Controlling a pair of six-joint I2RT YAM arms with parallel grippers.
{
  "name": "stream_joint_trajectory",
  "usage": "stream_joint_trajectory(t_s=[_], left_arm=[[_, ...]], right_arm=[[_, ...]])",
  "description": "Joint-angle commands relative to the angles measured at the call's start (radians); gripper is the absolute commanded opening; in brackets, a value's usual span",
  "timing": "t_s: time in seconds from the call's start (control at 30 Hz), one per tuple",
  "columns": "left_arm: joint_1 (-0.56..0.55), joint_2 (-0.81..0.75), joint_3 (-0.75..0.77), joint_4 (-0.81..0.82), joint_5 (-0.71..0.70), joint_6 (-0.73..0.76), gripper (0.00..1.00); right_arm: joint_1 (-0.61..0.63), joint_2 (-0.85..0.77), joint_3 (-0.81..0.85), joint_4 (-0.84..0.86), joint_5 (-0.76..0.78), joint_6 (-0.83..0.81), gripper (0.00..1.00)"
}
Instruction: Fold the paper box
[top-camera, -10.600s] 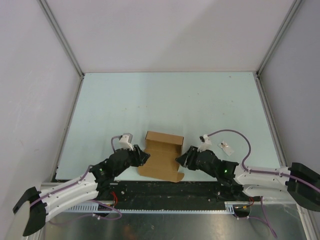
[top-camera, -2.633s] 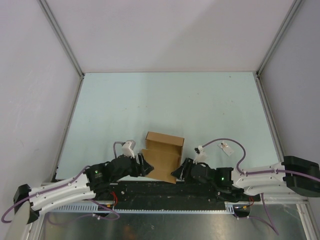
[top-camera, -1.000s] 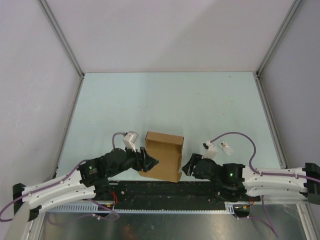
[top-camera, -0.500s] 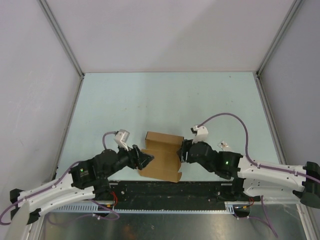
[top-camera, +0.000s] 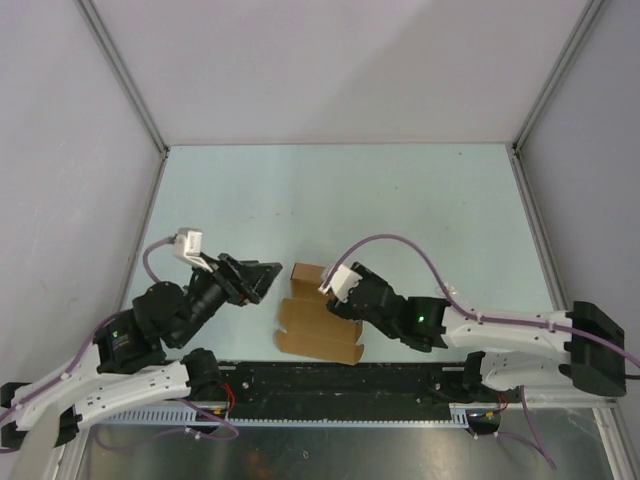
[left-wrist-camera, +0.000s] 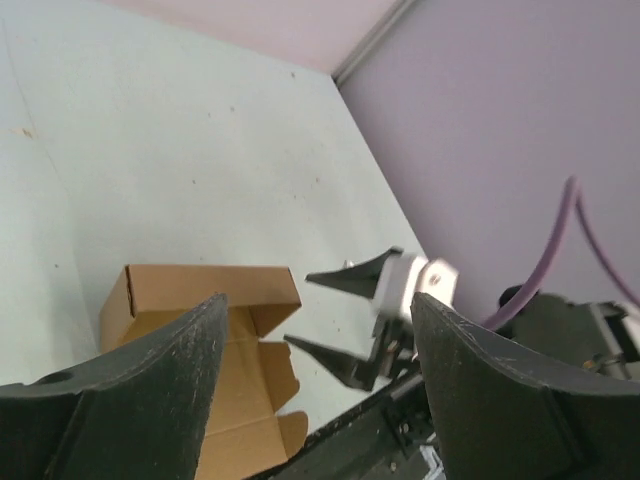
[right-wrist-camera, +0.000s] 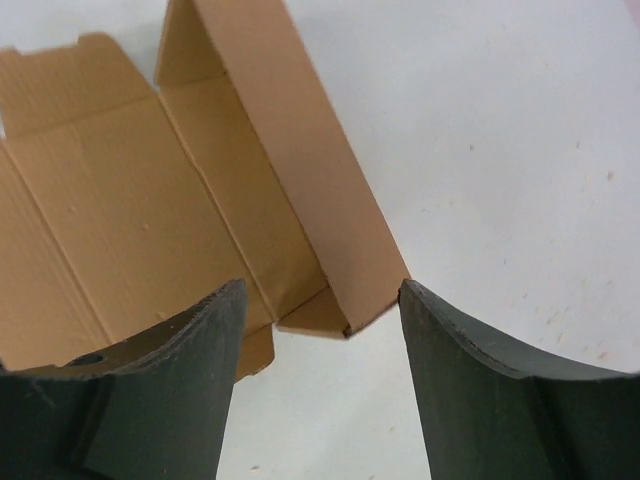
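One end wall of the box (top-camera: 315, 335) stands folded, the rest lying flat at the desk's (top-camera: 400, 200) near edge, my jaws both wide and empty; most folds remain.

The paper box (right-wrist-camera: 120, 200) is plain brown cardboard. My left pincer (left-wrist-camera: 315, 300) and right pincer (right-wrist-camera: 320, 290) are matte black, faintly scuffed grey. The table (top-camera: 400, 200) is pale mint, lightly speckled; the walls (top-camera: 330, 60), lilac.

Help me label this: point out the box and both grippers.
box (top-camera: 310, 335), top view, flat middle panel.
left gripper (top-camera: 268, 281), top view, between its fingertips.
right gripper (right-wrist-camera: 320, 292), right wrist view, between its fingertips.
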Motion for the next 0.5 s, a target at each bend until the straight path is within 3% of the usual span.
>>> stream_joint_trajectory(t_s=[0.0,0.2,0.47], left_arm=[[-0.005,-0.025,0.066,-0.025,-0.098,0.034,0.79],[-0.005,-0.091,0.055,-0.039,-0.104,0.034,0.8],[-0.005,-0.103,0.041,-0.045,-0.109,0.032,0.81]], right_arm=[[0.008,0.072,0.023,0.193,-0.087,-0.353,0.68],[0.011,0.191,0.023,0.315,-0.114,-0.495,0.69],[0.011,0.285,0.035,0.382,-0.104,-0.527,0.65]])
